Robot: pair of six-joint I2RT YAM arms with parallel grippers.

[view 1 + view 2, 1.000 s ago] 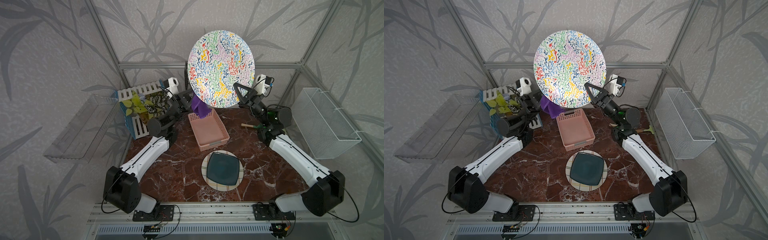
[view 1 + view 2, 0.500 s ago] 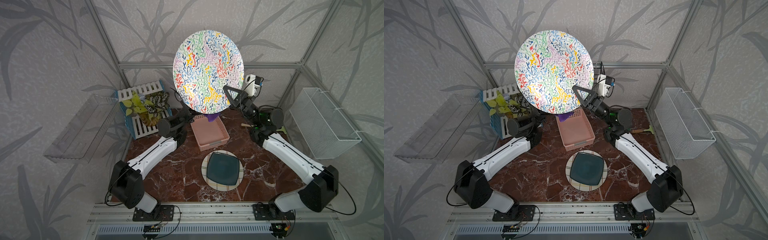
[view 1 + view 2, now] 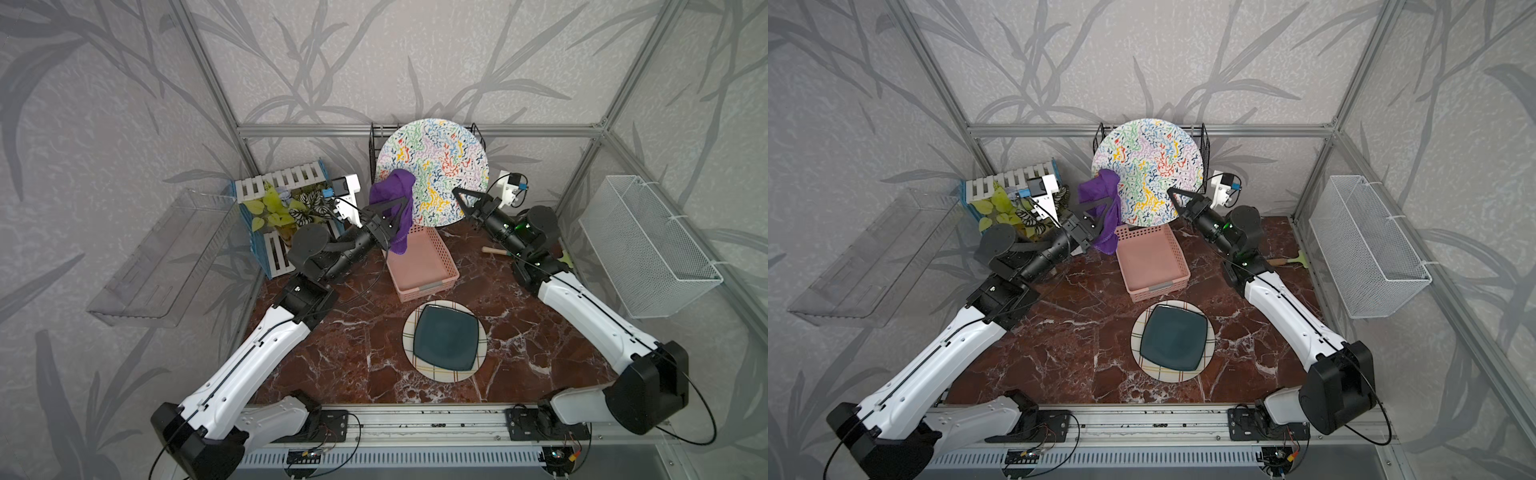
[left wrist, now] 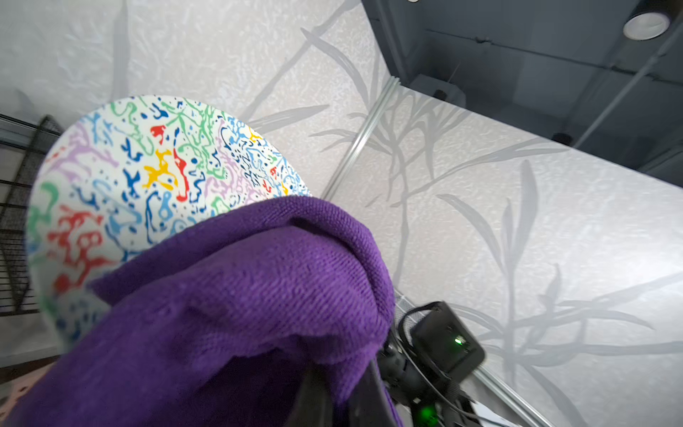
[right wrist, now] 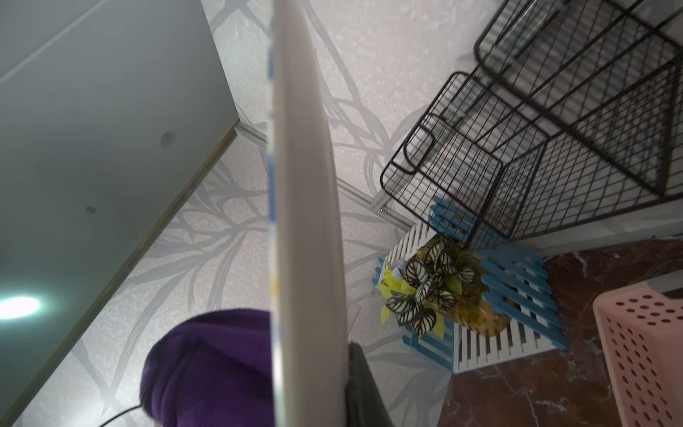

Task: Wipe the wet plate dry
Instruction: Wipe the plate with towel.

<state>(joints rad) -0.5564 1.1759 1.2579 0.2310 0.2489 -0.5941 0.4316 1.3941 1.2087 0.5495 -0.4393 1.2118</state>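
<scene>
The right pincer (image 3: pixel 458 194) is clamped on the lower right rim of the patterned plate (image 3: pixel 436 166), holding it upright over the back of the bench (image 3: pixel 353 332), behind the pink basket (image 3: pixel 419 262). The left pincer (image 3: pixel 402 203) grips a purple cloth (image 3: pixel 392 191), bunched against the plate's lower-left face.

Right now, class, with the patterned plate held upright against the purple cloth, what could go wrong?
1. The right pincer grips the patterned plate only at one edge, so a push from the purple cloth could twist it loose.
2. If it slips, it may fall onto the pink basket or the marble tabletop and break.
</scene>
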